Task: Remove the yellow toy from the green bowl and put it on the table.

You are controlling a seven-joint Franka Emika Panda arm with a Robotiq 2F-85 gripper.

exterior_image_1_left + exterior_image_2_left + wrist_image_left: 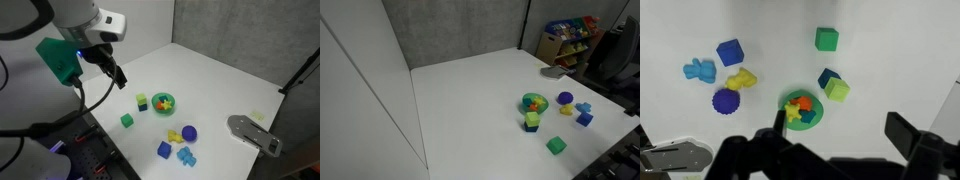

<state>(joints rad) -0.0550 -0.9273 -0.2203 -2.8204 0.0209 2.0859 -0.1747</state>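
The green bowl (814, 123) sits on the white table (890, 50). It holds the yellow toy (793, 111), an orange piece and a blue piece. The bowl also shows in both exterior views (164, 102) (533, 102). My gripper (845, 130) is open and empty, high above the table. In the wrist view its left finger overlaps the bowl's edge and its right finger is far to the right. In an exterior view the gripper (117, 74) hangs up and to the left of the bowl. It is out of the other exterior view.
Near the bowl lie a lime cube (833, 84) stacked on a dark-blue cube, a green cube (826, 39), a blue cube (730, 52), a flatter yellow piece (740, 79), a purple ball (727, 101) and a light-blue toy (699, 70). A grey object (255, 133) lies at the table's edge.
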